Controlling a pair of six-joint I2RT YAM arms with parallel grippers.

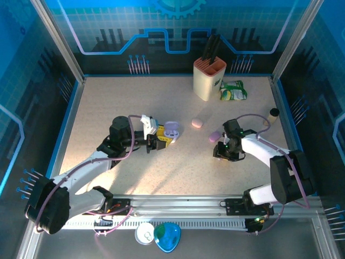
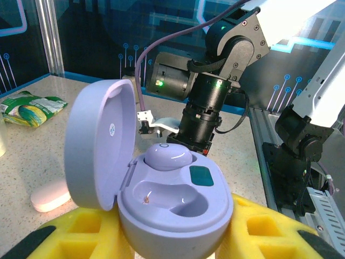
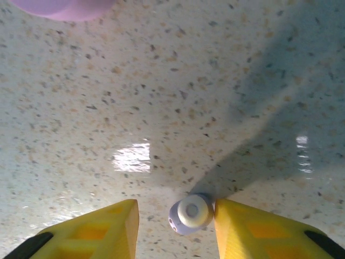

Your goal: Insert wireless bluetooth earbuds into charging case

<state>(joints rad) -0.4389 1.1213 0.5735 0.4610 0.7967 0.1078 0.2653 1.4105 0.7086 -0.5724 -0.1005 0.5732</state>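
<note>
An earbud (image 3: 190, 213) lies on the desk (image 3: 161, 81), well right of the open case (image 2: 172, 210); the right end effector (image 3: 175, 216) stands half open round it, one finger touching; the left end effector (image 2: 175, 240) grips the case; a second earbud (image 2: 168, 157) sits inside the case.

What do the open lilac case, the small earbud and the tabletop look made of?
Open lilac clamshell charging case: moulded plastic, satin, soft highlights. Small lilac-and-white earbud: plastic, smooth, slightly glossy, likely. Speckled beige tabletop: stone-look laminate or composite, polished; it mirrors a lamp glare.
</note>
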